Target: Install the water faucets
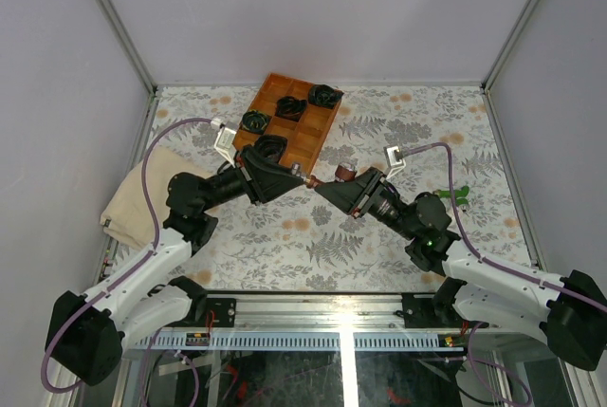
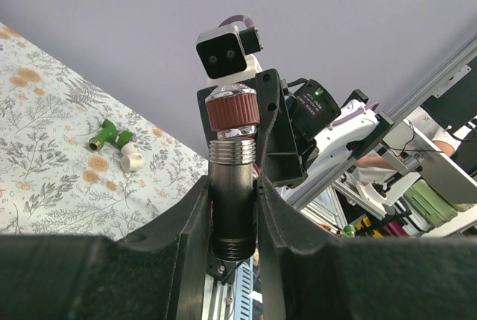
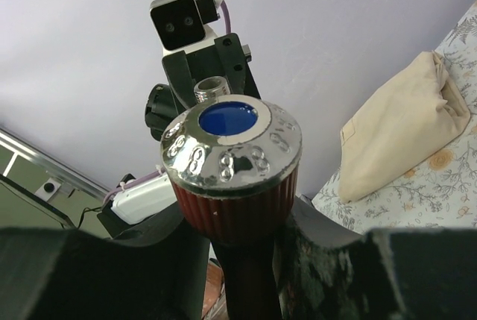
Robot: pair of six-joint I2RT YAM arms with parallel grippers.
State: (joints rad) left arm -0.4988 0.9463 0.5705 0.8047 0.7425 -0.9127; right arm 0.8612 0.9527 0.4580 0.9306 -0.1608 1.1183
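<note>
The left gripper [image 2: 232, 193] is clamped on a silvery threaded pipe fitting. Its two fingers [image 2: 190, 223] are drawn in tight against the dark barrel, with no gap on either side. The barrel stands straight up between them. A threaded end sits low in the grip, silvery rings sit just above the fingertips, and the ribbed red knob behind it is on the faucet in the right gripper.

The right gripper [image 3: 237, 230] is closed on the red-brown faucet. Its fingers hold the body below the ribbed knob and its silvery cap with the blue disc. Beyond the cap a short silvery thread shows, in front of the left gripper.

From above, the two grippers meet nose to nose over the middle of the table [image 1: 313, 236], and the faucet and the fitting are held off the surface between them.

The green faucet [image 2: 109, 134] lies on its side on the table, well off to the right by the right arm. A small white piece [image 2: 133, 159] sits right against it.

The table has a pale leaf-and-flower pattern. A folded beige cloth [image 3: 402, 122] lies at its left edge. At the far side a wooden tray [image 1: 327, 132], set at an angle, holds black-and-green coils [image 1: 323, 96] in several compartments. Plain pale walls [image 1: 313, 9] close in the table on three sides.
</note>
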